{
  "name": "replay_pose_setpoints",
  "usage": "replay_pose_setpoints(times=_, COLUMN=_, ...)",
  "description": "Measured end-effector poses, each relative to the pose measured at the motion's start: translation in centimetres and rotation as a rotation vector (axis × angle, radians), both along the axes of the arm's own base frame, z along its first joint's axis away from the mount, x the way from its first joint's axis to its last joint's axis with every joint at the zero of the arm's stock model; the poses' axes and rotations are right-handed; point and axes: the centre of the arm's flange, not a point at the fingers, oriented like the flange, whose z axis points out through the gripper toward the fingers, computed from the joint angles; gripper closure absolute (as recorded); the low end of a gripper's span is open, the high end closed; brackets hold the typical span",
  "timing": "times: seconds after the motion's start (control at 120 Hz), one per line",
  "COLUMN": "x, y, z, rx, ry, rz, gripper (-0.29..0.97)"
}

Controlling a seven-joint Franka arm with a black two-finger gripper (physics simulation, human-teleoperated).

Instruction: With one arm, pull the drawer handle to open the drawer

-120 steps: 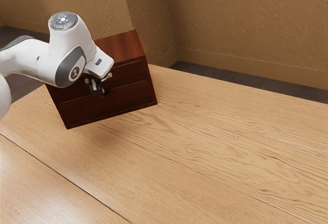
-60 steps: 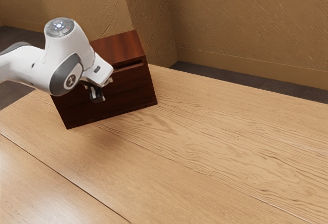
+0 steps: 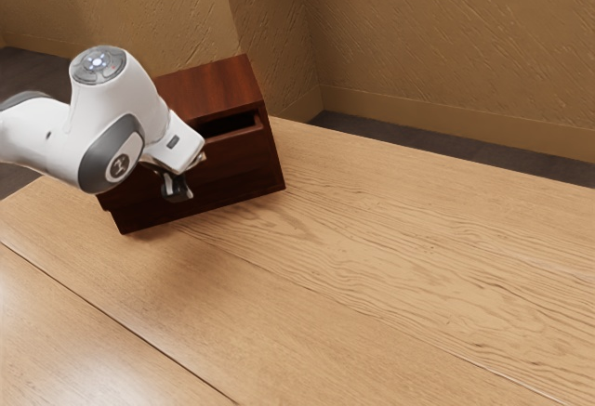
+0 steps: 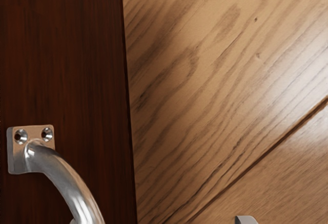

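A dark wooden cabinet (image 3: 209, 85) stands at the table's far left in the exterior view. Its upper drawer (image 3: 240, 153) is pulled out a little, and a dark gap (image 3: 228, 127) shows behind the drawer's front. My gripper (image 3: 175, 186) is at the drawer's front, open, with one finger hooked on the handle. In the wrist view the curved silver handle (image 4: 56, 170) with its screwed mounting plate (image 4: 29, 144) sits on the drawer front (image 4: 61, 55), just under my hand.
The light wooden table (image 3: 372, 267) stretches wide to the exterior view's right and front. Textured tan walls (image 3: 446, 25) stand behind the cabinet. My white arm (image 3: 84, 137) covers the cabinet's left part.
My hand has moved toward the exterior view's lower left with the handle. The drawer has slid out with it, and the gap behind its front has widened.
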Motion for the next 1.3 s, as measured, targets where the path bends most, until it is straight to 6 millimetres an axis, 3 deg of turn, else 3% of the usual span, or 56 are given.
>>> replay_pose_setpoints(times=0.342, x=-2.6, y=-1.8, z=0.6, rx=-0.007, ry=-0.02, rz=-0.02, gripper=0.45)
replay_pose_setpoints(times=0.542, x=-3.7, y=-4.7, z=0.5, rx=-0.013, ry=-0.023, rz=-0.066, gripper=0.4)
replay_pose_setpoints(times=0.758, x=-5.2, y=-6.6, z=0.7, rx=-0.017, ry=-0.029, rz=-0.092, gripper=0.41)
replay_pose_setpoints(times=0.9, x=-8.9, y=-7.7, z=6.4, rx=-0.004, ry=-0.097, rz=-0.092, gripper=0.21)
replay_pose_setpoints(times=0.983, x=-11.0, y=-9.2, z=12.4, rx=-0.005, ry=-0.149, rz=-0.077, gripper=0.14)
replay_pose_setpoints(times=1.017, x=-10.7, y=-9.5, z=15.0, rx=-0.044, ry=-0.164, rz=-0.047, gripper=0.12)
replay_pose_setpoints(times=1.05, x=-9.9, y=-10.1, z=16.2, rx=-0.101, ry=-0.157, rz=-0.016, gripper=0.1)
replay_pose_setpoints(times=1.15, x=-8.3, y=-12.6, z=16.7, rx=-0.238, ry=-0.099, rz=0.072, gripper=0.06)
replay_pose_setpoints(times=1.3, x=-4.9, y=-15.6, z=19.0, rx=-0.349, ry=-0.035, rz=0.171, gripper=0.03)
